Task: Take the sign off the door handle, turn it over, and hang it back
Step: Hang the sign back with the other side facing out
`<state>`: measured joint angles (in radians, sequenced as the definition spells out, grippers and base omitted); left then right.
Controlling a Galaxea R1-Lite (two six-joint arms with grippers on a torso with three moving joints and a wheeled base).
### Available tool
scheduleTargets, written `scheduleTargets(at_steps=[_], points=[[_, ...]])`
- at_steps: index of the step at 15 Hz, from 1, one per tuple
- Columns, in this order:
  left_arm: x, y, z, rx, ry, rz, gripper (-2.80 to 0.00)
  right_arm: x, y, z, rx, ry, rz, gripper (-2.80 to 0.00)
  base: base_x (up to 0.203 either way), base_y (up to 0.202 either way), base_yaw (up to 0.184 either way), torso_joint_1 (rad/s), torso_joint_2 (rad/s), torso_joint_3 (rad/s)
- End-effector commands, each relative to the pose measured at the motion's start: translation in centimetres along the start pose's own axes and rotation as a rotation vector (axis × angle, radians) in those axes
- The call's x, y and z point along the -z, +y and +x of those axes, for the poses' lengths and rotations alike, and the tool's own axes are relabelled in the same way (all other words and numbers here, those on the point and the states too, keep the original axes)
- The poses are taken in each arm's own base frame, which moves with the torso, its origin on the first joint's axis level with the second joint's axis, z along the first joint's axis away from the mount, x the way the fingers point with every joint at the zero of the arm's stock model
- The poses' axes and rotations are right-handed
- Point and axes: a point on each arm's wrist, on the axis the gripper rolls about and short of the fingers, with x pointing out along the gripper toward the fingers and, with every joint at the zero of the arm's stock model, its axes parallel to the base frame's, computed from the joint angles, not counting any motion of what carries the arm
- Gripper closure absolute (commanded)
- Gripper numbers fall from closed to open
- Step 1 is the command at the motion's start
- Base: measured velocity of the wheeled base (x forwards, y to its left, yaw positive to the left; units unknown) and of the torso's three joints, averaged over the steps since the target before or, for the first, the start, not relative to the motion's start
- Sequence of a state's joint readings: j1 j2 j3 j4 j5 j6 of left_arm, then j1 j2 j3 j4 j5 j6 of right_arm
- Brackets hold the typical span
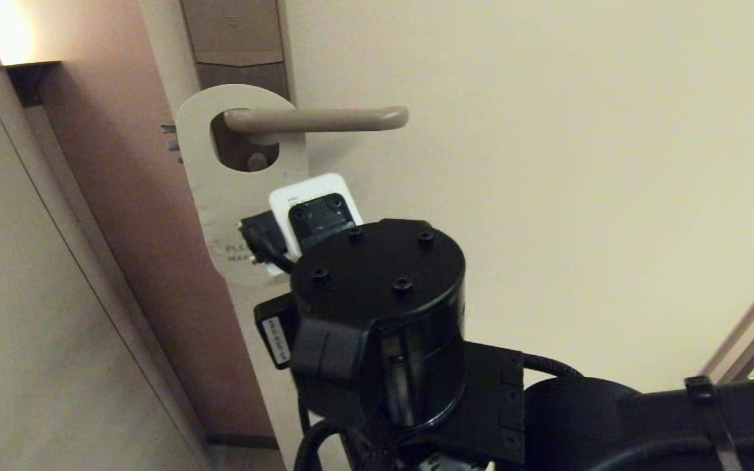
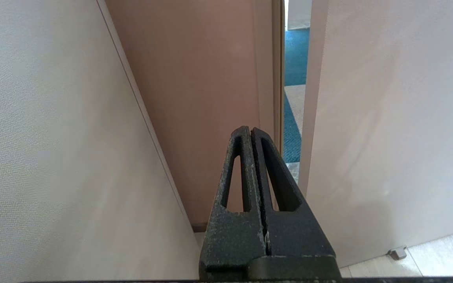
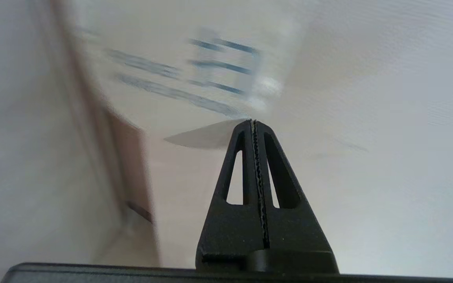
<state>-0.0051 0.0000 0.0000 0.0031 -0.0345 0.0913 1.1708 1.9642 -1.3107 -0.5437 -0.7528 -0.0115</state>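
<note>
The sign (image 1: 220, 190) hangs by its oval hole on the door handle (image 1: 324, 119), white side out, with part of its lettering showing. My right arm reaches up in front of it, and its wrist hides the sign's lower end in the head view. The right gripper (image 3: 252, 122) is shut, its tips right at the lower edge of the blurred sign (image 3: 195, 67); no card shows between the jaws. Low beside the door gap, the left gripper (image 2: 250, 129) is shut and empty, away from the sign.
The handle sits on a tall brown lock plate (image 1: 239, 39) on the cream door (image 1: 547, 163). A reddish-brown door frame (image 1: 128, 196) and a pale wall (image 1: 23, 294) stand to the left. The door is ajar, with blue carpet (image 2: 295, 59) beyond.
</note>
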Motion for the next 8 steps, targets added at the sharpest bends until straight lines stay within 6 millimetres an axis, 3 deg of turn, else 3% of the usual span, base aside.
scheduleTargets(at_steps=[1,8], points=[[0.0,0.0,0.0,0.0,0.0,0.001,0.0,-0.5,-1.4,-0.3,0.025,-0.004,0.005,0.0,0.0,0.0,0.0,0.0,0.0,0.0],[0.0,0.0,0.0,0.0,0.0,0.001,0.0,-0.1,-8.5,-1.1,0.161,0.038,-0.034,0.0,0.0,0.0,0.0,0.0,0.0,0.0]])
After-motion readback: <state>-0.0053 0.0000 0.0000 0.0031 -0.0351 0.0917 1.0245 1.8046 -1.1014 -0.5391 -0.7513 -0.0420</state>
